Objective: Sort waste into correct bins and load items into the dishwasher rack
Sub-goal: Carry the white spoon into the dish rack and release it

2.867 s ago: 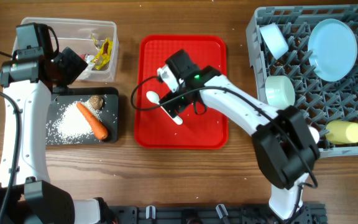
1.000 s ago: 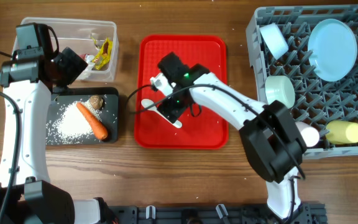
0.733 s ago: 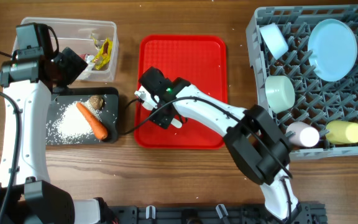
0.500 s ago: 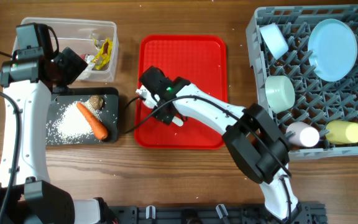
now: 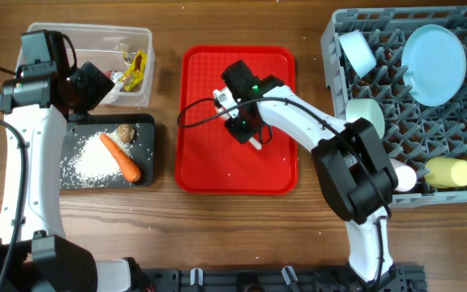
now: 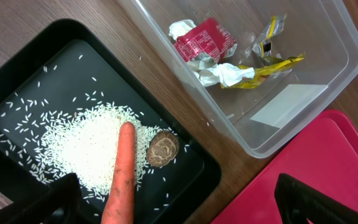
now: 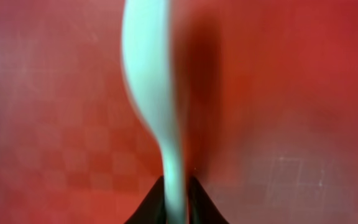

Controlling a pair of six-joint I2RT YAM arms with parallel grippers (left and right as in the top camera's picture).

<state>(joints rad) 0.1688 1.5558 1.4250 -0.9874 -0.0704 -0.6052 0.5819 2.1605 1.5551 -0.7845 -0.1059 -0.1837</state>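
Observation:
My right gripper (image 5: 246,130) is closing on the white spoon (image 7: 151,93) by its handle, over the middle of the red tray (image 5: 217,174); the spoon's bowl points away from the black fingers (image 7: 197,199). My left gripper (image 5: 87,85) hangs open and holds nothing above the black bin (image 6: 17,180), where the carrot (image 6: 122,174), rice (image 6: 79,149) and brown lump (image 6: 162,147) lie. Red and yellow wrappers (image 6: 229,56) sit in the clear tub (image 6: 328,106). The grey rack (image 5: 396,122) holds the blue plate (image 5: 434,63), white bowl (image 5: 357,50), teal bowl (image 5: 366,118), pink cup (image 5: 404,174) and yellow cup (image 5: 449,172).
The red tray lies between the bins on the left and the rack on the right. A black cable (image 5: 186,118) loops from the right arm over the tray's left edge. Bare wooden table runs along the front.
My right gripper came down to the spoon and is now closing on it. The left arm has not moved.

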